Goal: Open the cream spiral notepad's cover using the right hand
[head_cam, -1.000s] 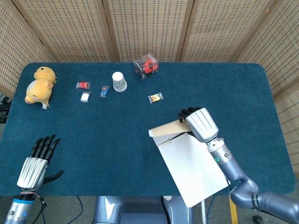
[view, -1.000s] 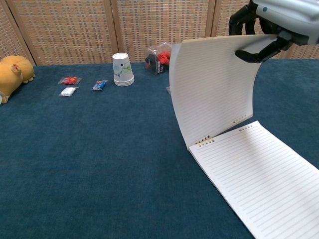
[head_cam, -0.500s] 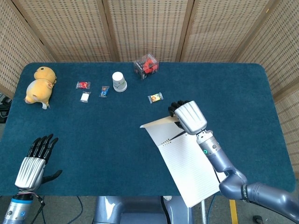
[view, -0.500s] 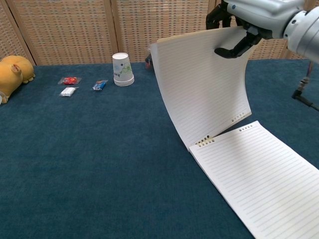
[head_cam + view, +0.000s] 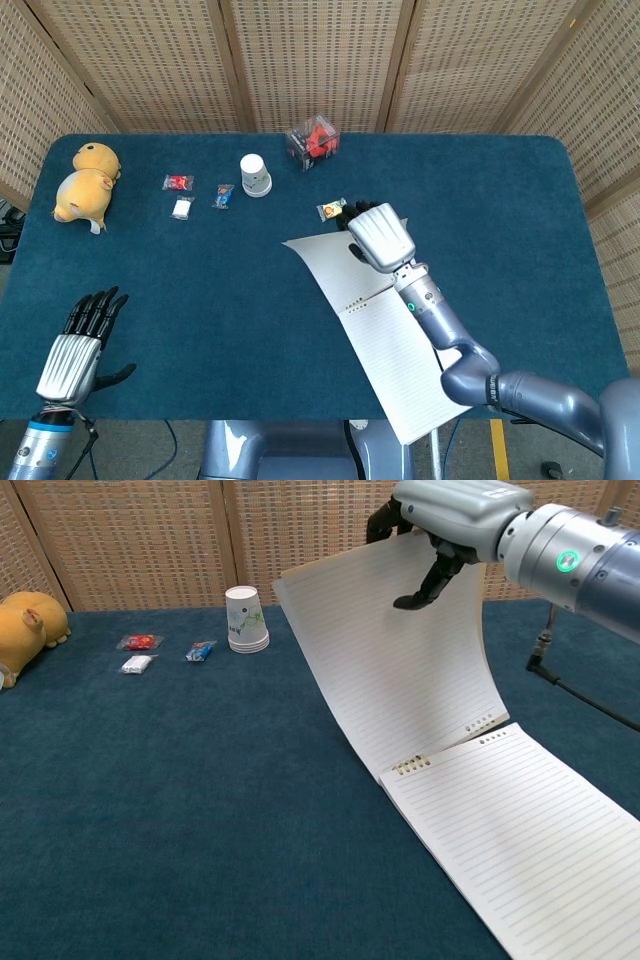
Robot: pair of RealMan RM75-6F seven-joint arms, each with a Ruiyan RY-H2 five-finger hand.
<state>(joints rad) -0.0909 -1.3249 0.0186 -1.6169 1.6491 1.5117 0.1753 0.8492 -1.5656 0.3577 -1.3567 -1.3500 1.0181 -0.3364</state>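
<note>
Cover swung further left since 1 s ago, right hand [image 5: 440,525] w/ it.
Blue-carpeted bench [image 5: 200,290], woven cane screens [image 5: 310,60] behind. Cream spiral notepad [image 5: 520,830] lies at bench's front right, lined page up; its cover [image 5: 395,670] stands lifted, bowed over to the left, top edge pinched betw. right thumb & fingers. Left hand [image 5: 75,350] hovers at front-left, fingers extended and holding nothing. Along far side: yellow plush [image 5: 85,183], clear box w/ red items [image 5: 313,141], paper cups [image 5: 255,175], small candy packets [image 5: 178,183].
</note>
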